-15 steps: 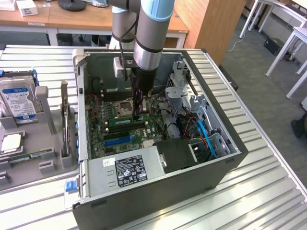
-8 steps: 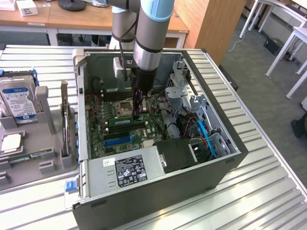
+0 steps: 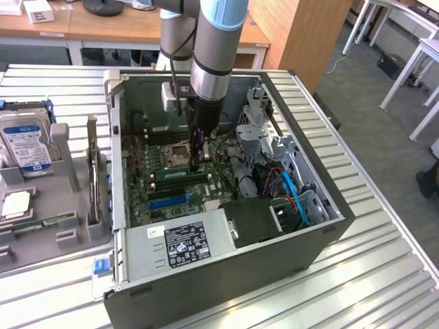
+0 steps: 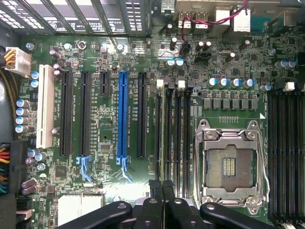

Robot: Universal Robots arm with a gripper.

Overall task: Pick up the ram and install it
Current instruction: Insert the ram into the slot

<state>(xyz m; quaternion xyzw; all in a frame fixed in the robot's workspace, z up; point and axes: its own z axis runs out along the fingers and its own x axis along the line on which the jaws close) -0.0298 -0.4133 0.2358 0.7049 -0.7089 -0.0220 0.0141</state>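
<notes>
My gripper (image 3: 199,163) reaches down into the open computer case (image 3: 322,226), over the motherboard's memory slots (image 4: 174,129) beside the empty CPU socket (image 4: 231,164). Its black fingers (image 4: 155,200) are pressed together with nothing visibly between them. Just under the tips, the ram (image 3: 175,176) stands on edge in the slot area as a long thin green stick. The tips are at the end of the stick that lies toward the exterior view's right. Whether they touch it I cannot tell.
A grey parts tray (image 3: 62,236) at the exterior view's left holds a hard drive (image 3: 24,140), a square CPU chip (image 3: 15,203) and another green stick (image 3: 44,223). Drive cages and blue and orange cables (image 3: 291,188) crowd the case's right side.
</notes>
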